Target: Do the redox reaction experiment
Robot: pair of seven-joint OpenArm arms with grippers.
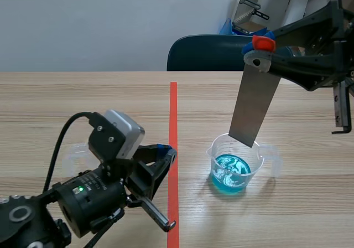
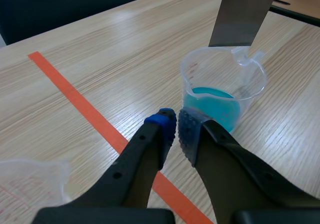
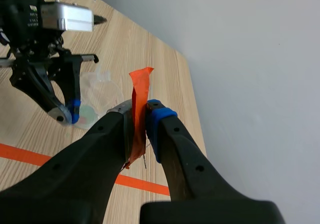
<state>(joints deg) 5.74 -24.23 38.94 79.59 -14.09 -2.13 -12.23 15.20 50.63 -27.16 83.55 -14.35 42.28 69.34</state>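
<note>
The light wooden desk (image 1: 83,98) carried everything, split by an orange-red tape line running from its near edge toward its far edge. On the left of that line, low by the near edge, we saw the left tool (image 2: 176,129) with its pads drawn almost together on nothing, pointing across the line toward the work. Beside that arm stood a clear empty plastic beaker (image 2: 30,179).

The right tool (image 1: 259,51) hung high over the right half of the desk, clamped on the taped top of a long flat grey metal strip (image 1: 253,107). In the right wrist view, the orange-red tape on that top end showed pressed between the pads. The strip's long axis ran nearly upright, leaning a little, and its free end pointed down.

Below it, between the tape line and the right edge, stood the clear plastic measuring beaker (image 1: 235,162), holding a shallow pool of blue liquid (image 1: 229,173). The strip's lower edge sat about level with the rim, well apart from the liquid. We could not tell whether it hung inside the mouth or just past the far rim. We judged that the coming move was a reach across the tape line to the measuring beaker, and that the left arm was the one placed for it.
</note>
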